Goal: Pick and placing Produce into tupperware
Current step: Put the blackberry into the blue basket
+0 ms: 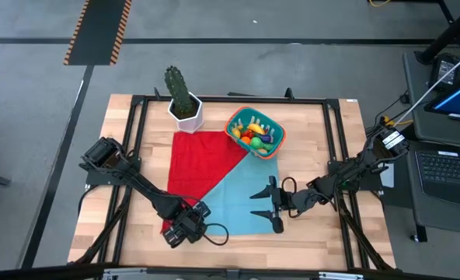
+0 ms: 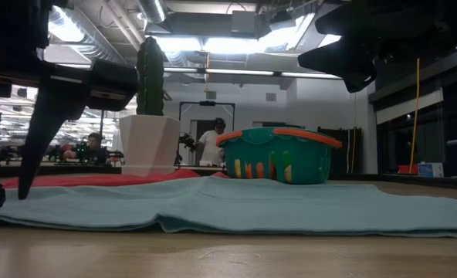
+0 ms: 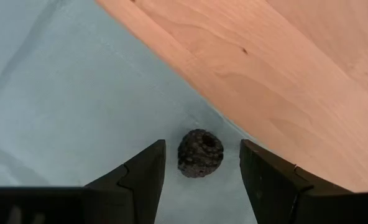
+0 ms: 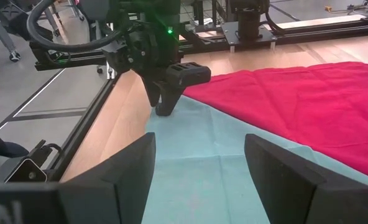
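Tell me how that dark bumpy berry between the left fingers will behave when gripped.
The dark berry looks round, so it may roll on the teal cloth if nudged. Its bumpy surface should resist slipping. The open left gripper straddles it.

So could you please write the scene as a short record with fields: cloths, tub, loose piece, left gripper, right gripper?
cloths: red cloth and light blue cloth on the wooden table
tub: teal ribbed plastic tub with orange rim, holding small toy fruits and vegetables, beside the green cactus in a white pot
loose piece: dark round bumpy berry on the blue cloth, near its edge
left gripper: open, fingers either side of the berry, not closed on it
right gripper: open over the blue cloth, empty
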